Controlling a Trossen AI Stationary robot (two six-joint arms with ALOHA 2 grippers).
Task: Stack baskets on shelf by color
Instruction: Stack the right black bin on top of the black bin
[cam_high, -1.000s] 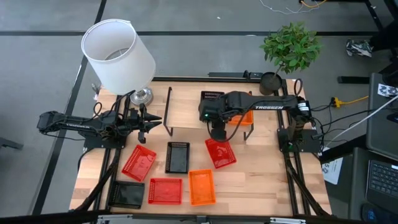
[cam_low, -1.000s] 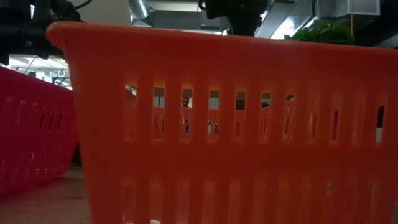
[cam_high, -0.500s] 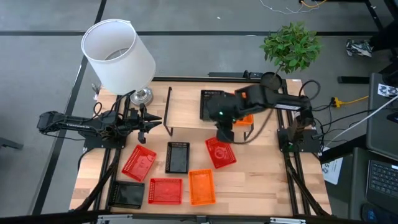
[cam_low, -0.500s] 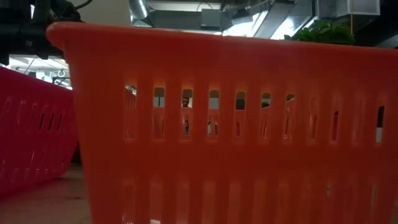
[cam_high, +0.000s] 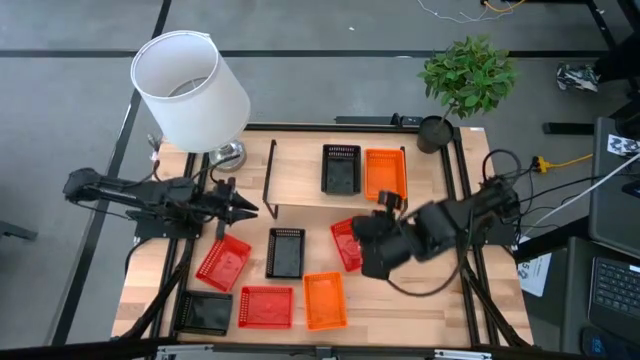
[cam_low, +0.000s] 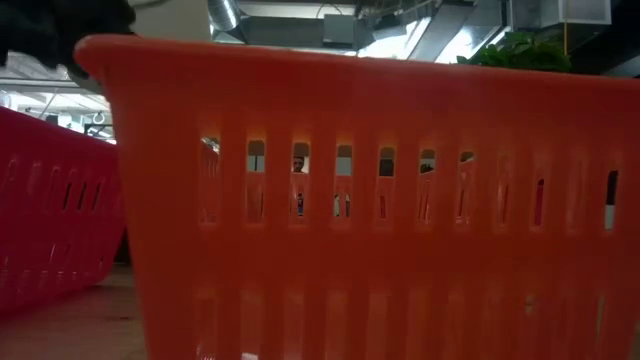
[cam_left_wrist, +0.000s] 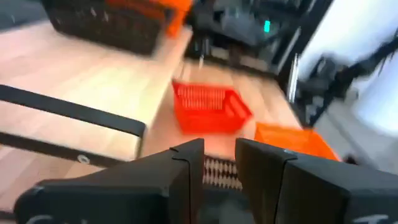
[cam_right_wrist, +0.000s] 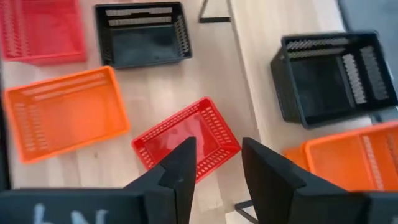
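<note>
Baskets, small rectangular plastic trays with slotted walls, are the business here, and the right gripper (cam_high: 372, 250) hangs over the nearest loose one with its jaws spread and nothing between them. In the right wrist view its dark fingers (cam_right_wrist: 180, 168) frame the tilted red mesh basket (cam_right_wrist: 186, 141), which lies skewed on the wooden tabletop (cam_high: 430, 285) just off the shelf's front edge.

From that red basket, a black basket (cam_high: 286, 252) sits at nine o'clock, an orange basket (cam_high: 323, 300) at seven, and a second red basket (cam_high: 266, 306) beyond it. A third red basket (cam_high: 223, 260) and another black basket (cam_high: 204, 312) lie further toward the left. On the low light-wood shelf (cam_high: 300, 180), at twelve o'clock, a black basket (cam_high: 341, 167) and an orange basket (cam_high: 386, 173) stand side by side.

The left gripper (cam_high: 240, 209) moves near the shelf's left end, jaws a little apart and empty.

The main risk, I judge, is the red basket's skew: jaws closing out of line with its wall could push it aside or pinch only a corner, so it swings or drops. Carried low, it might also catch the shelf's edge or nudge the orange basket there.
</note>
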